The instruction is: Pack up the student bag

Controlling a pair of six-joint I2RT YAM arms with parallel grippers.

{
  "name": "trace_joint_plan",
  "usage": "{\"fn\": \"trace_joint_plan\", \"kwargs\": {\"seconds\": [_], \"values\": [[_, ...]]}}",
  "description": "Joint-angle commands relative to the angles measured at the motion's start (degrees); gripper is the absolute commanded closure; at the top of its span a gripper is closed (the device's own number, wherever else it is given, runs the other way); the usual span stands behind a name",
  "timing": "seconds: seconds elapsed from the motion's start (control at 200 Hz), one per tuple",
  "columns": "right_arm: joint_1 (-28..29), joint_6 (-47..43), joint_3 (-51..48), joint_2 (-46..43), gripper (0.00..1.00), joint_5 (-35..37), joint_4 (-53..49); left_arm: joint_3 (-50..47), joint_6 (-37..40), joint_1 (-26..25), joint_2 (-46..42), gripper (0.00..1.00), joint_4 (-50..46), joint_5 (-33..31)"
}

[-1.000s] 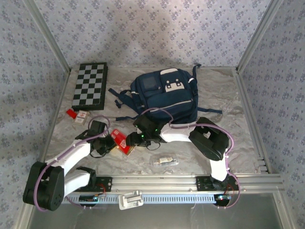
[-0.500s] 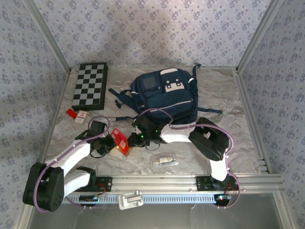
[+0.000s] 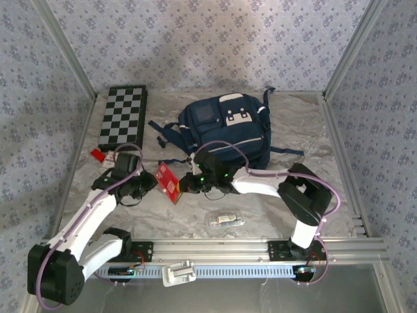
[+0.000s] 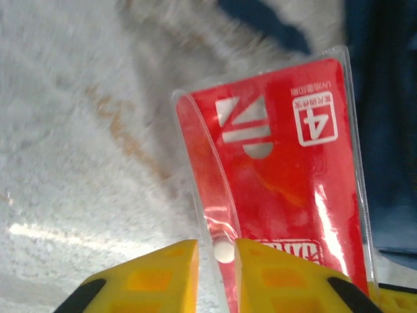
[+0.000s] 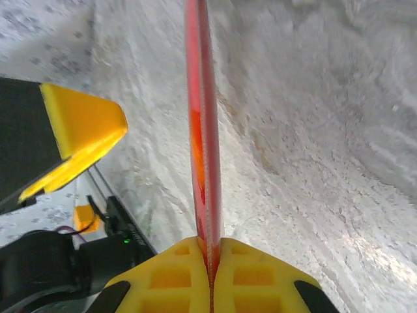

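Just beyond the arm bases, the red card pack (image 3: 168, 182) stands on edge above the counter (image 3: 273, 212), which looks like a handover. The right claw (image 5: 210, 251) is clamped on its edge, while the left claw (image 4: 216, 251) stands slightly parted, free of its clear sleeve. Behind them the student bag (image 3: 225, 130) lies front-up at mid-counter, its long axis running near-to-far.

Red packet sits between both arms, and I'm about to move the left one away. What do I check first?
1. The right gripper is shut on the red packet: ok.
2. The left gripper has its fingers parted, free of the sleeve edge: ok.
3. The packet stands straight out of the right fingers: ok.
4. The student bag has an opening ready: cannot tell.
5. The clear pouch lies apart from both arms: ok.
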Motion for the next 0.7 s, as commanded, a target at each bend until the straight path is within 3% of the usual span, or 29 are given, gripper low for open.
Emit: {"fn": "trace_joint_plan", "kwargs": {"seconds": [0.0, 0.12, 0.22, 0.565, 0.695], "values": [[-1.8, -3.4, -0.03, -7.84, 0.99, 1.99, -5.44, 6.04, 4.31, 0.31, -0.79, 0.75, -3.7, -2.73], [-5.88, -5.24, -0.55, -14.28, 0.99, 3.44, -12.69, 11.7, 8.67, -1.99, 1.95, 0.67, -1.41, -3.18], [-10.29, -6.55, -2.19, -20.3, 0.99, 3.92, -17.17, 16.8, 14.51, -7.58, 6.32, 0.62, 0.23, -7.63], [-29.25, -8.51, -6.95, -40.61, 0.99, 3.13, -34.63, 27.23, 44.24, -26.47, 24.64, 0.5, 14.98, -15.52], [-35.72, -9.91, -8.04, -45.09, 0.99, 2.86, -40.83, 30.09, 51.02, -28.61, 31.66, 0.41, 19.22, -14.69]]}}
